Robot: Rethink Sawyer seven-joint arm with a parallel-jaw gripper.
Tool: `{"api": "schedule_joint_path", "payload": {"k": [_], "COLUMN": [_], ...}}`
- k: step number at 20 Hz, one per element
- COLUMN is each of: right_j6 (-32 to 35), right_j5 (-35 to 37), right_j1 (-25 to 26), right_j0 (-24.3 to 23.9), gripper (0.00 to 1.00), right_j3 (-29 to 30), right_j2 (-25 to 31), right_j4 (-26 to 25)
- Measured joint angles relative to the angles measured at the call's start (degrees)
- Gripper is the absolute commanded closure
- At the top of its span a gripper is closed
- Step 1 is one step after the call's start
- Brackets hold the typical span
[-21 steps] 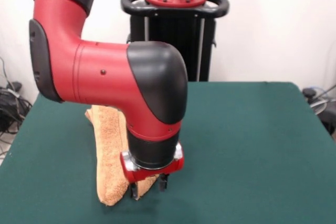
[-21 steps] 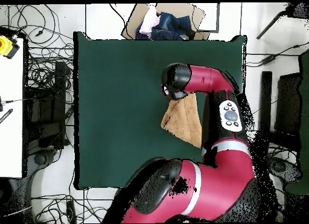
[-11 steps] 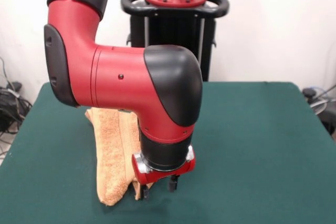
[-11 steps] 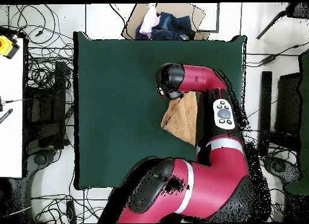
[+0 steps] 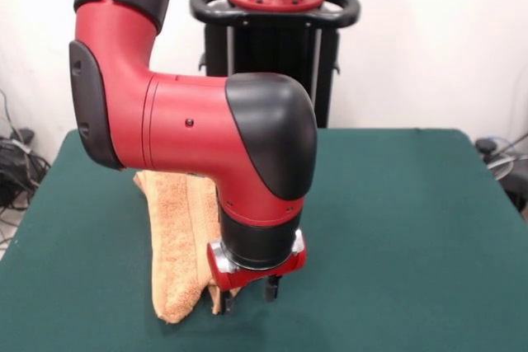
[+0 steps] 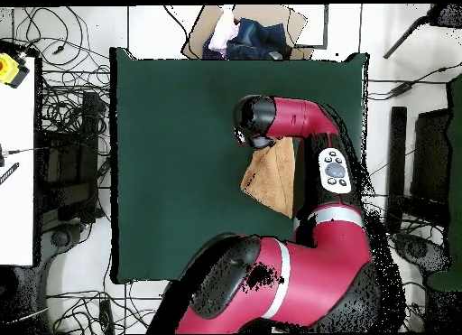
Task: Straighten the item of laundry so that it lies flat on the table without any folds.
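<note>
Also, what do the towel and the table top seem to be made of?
The towel looks like terry cloth: soft, orange-tan, with a fuzzy looped pile and thick rounded folds. The table top seems covered in dark green felt or a similar fabric: matte, with no shine or reflection. What is beneath cannot be told.

towel (image 5: 177, 237) folded on the table (image 5: 396, 228), gripper (image 5: 247, 294) low at its near end

no readable text, labels, brands, numbers or signs anywhere
</note>
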Motion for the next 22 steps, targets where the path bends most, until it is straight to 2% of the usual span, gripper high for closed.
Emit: {"api": "schedule_joint_path", "payload": {"k": [17,22], "right_j6": [0.0,0.0], "right_j5": [-0.12,-2.88], "right_j1": [0.05,0.13], "right_j0": [0.0,-0.01], "gripper": [0.0,0.0], "right_j3": [0.0,0.01], "right_j2": [0.0,0.0], "right_j4": [0.05,0.2]}}
